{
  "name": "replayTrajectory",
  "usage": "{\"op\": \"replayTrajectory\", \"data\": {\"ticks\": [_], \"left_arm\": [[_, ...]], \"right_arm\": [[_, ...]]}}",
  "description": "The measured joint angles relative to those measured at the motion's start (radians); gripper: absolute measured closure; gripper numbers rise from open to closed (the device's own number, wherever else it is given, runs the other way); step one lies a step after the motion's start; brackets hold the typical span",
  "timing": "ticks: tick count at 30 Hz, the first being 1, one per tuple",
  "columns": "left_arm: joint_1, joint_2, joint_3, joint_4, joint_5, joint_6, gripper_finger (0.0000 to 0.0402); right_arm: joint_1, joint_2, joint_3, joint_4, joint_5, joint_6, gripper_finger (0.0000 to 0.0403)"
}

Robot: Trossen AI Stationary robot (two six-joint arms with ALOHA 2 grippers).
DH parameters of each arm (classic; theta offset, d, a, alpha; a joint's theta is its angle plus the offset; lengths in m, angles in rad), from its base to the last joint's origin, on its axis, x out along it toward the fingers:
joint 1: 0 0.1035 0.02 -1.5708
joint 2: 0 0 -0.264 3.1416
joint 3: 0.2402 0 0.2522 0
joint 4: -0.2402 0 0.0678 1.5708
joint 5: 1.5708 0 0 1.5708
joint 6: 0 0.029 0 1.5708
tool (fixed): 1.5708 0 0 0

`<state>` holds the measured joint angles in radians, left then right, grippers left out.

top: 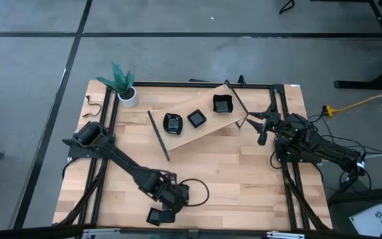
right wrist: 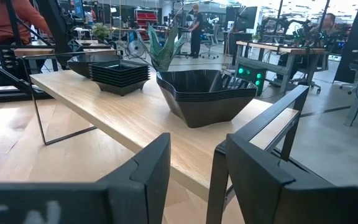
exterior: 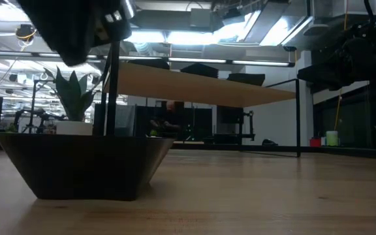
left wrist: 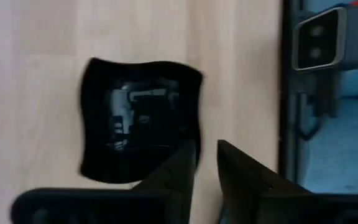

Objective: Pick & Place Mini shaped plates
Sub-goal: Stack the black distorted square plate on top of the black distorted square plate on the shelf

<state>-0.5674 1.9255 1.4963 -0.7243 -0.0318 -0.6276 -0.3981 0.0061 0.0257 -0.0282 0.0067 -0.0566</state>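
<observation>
Overhead and table-level views share the raised shelf (top: 201, 126).

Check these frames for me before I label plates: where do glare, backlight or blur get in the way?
Low view: bright ceiling lights behind leave the near plate a dark silhouette. Left wrist view: pale reflections streak the plate, edges soft. High view: even light, faint shadows.

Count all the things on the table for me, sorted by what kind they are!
Stacks of black plates on the raised wooden shelf: 3
Single black plate lying on the table: 1
White pot with a green plant: 1
Raised wooden shelf: 1
Total: 6
</observation>
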Motion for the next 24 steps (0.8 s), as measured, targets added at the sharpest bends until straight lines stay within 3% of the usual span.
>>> {"op": "replayTrajectory", "data": {"ticks": [11,24], "left_arm": [[-0.047,0.011,-0.012,0.011,-0.083,0.051,0.0242],[-0.048,0.013,-0.146,0.201,-0.053,0.056,0.0231]], "right_arm": [[0.0,0.0,0.0,0.0,0.0,0.0,0.0249],[0.0,0.0,0.0,0.0,0.0,0.0,0.0249]]}}
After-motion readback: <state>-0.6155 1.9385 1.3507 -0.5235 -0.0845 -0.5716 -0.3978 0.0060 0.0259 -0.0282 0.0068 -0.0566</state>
